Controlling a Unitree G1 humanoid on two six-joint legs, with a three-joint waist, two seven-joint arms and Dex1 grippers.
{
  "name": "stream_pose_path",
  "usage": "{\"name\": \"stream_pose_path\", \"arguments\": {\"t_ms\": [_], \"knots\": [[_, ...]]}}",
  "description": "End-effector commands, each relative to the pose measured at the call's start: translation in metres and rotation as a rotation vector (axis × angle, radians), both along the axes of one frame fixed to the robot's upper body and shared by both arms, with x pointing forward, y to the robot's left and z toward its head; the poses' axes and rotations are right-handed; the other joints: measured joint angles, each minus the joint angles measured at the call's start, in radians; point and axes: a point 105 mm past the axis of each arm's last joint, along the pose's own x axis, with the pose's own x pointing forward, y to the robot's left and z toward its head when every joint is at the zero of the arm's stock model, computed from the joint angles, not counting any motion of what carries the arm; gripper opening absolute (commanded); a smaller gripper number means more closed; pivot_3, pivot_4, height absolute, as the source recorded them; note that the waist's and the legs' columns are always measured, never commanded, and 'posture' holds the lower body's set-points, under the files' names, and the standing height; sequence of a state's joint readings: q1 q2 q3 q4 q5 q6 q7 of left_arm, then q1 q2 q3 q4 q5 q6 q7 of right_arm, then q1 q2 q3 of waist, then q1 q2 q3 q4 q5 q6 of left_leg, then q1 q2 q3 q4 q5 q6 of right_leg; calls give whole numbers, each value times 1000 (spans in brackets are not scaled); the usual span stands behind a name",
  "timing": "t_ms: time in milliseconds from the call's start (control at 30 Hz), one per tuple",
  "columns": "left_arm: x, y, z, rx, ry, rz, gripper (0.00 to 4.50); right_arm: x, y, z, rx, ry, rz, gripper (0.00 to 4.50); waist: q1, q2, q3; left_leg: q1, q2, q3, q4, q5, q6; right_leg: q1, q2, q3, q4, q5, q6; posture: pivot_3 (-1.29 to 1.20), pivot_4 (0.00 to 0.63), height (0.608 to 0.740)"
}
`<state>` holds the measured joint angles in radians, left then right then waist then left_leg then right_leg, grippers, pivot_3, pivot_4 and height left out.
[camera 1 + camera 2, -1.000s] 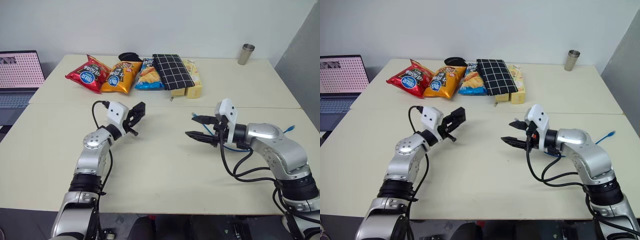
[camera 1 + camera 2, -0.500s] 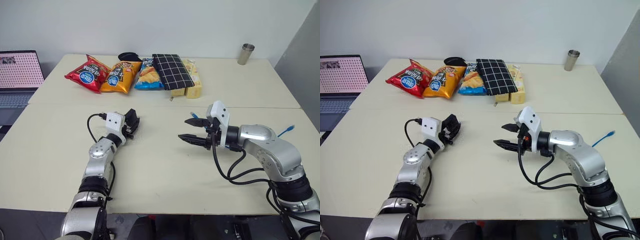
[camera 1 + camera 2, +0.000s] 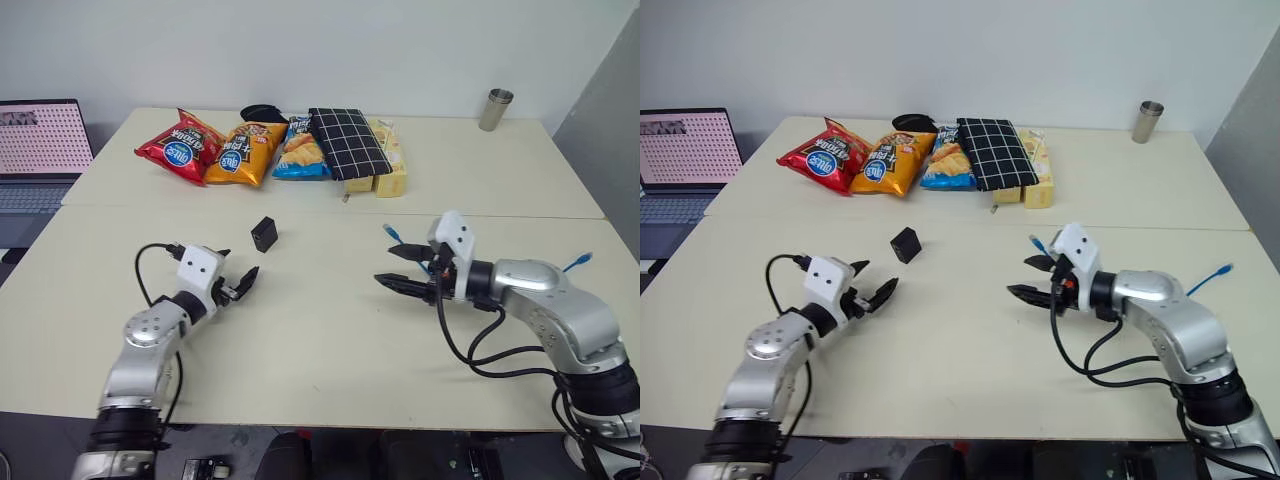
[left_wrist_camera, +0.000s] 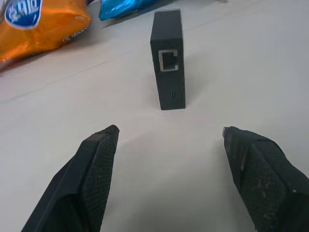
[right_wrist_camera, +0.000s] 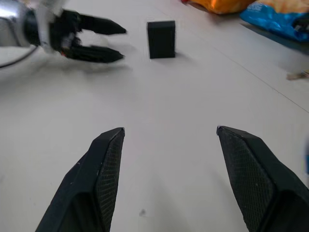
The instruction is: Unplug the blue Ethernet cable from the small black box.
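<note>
Your smooth cream table (image 3: 330, 350) carries the matte, squarish small black box (image 4: 167, 59), standing upright alone with its port empty. The thin blue Ethernet cable (image 3: 392, 233) lies beside your right gripper (image 3: 396, 267). Right gripper and left gripper (image 3: 237, 283) gape wide, gripping nothing.

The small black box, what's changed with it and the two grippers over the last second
The left gripper let go of the small black box, opened, and pulled back toward the robot and to its left. The box now stands alone on the table, its port empty. The right gripper stayed open and empty; the blue Ethernet cable still lies beside it. The snack bags, checked pouch and metal cup kept their places.
</note>
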<state>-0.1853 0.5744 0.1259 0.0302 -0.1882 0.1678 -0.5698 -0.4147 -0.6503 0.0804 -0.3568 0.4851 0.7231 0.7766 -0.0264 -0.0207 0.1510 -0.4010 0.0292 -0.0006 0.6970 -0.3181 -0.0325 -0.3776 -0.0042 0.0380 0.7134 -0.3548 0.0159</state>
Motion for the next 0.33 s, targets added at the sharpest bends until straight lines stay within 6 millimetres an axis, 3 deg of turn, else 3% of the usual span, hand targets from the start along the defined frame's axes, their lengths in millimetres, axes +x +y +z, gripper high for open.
{"name": "stream_pose_path", "arguments": {"t_ms": [33,200,333], "knots": [[-9,2,35,40,-43,-80,3661,-2,-23,19,-11,-88,-18,3242,-1,0,0,0,0,0,0,0,0,0,0,0,0,0,0,0,150,740],[-12,8,58,83,-32,-140,3661,2,-50,24,-37,-95,-77,3242,-2,0,0,1,0,0,-1,-2,3,0,0,0,0,0,0,0,150,740],[-12,8,65,91,-31,-168,3661,6,-60,25,-49,-103,-106,3242,-2,0,0,1,0,0,-1,-2,3,0,0,0,0,0,0,0,150,740]]}}
